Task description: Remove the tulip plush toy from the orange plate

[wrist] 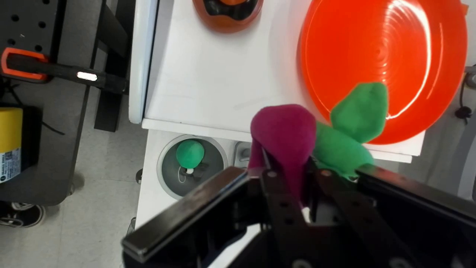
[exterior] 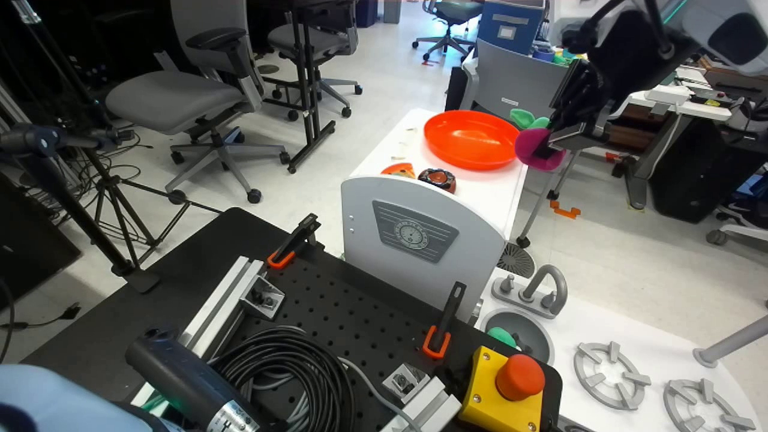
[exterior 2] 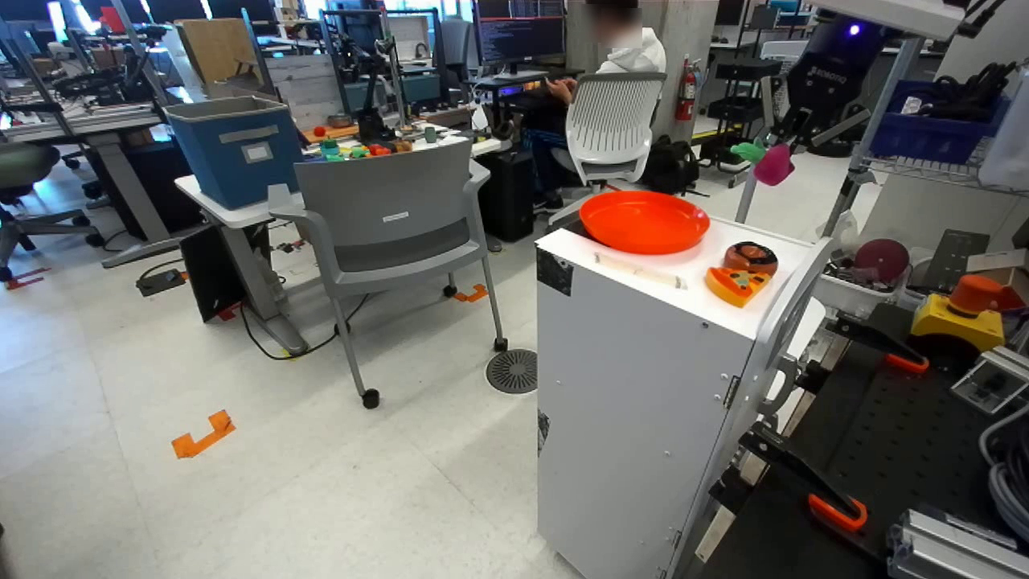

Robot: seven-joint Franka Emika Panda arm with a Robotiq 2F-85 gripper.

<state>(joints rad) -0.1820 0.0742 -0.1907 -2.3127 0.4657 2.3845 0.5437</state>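
We find the gripper (wrist: 292, 163) with its fingers nearly together, pinching one tulip toy (wrist: 295, 130), aloft and off the one orange plate (exterior: 471, 137); on the white counter (wrist: 208, 74) beside the plate, one pizza slice (exterior 2: 735, 283), one brown round piece (exterior 2: 750, 257); one grey panel (exterior: 417, 270) partly screens the slice in an exterior view; also one sink (exterior: 536, 327), two burners (exterior: 623, 393), two clamps (exterior: 445, 318).

A toy pizza slice (exterior 2: 735, 286) lies just beside a round brown item (exterior 2: 750, 258) on the white worktop (exterior 2: 691, 264), while a green object (exterior: 500, 336) sits in the grey sink (exterior: 534, 327) near a grey tap (exterior: 530, 291).
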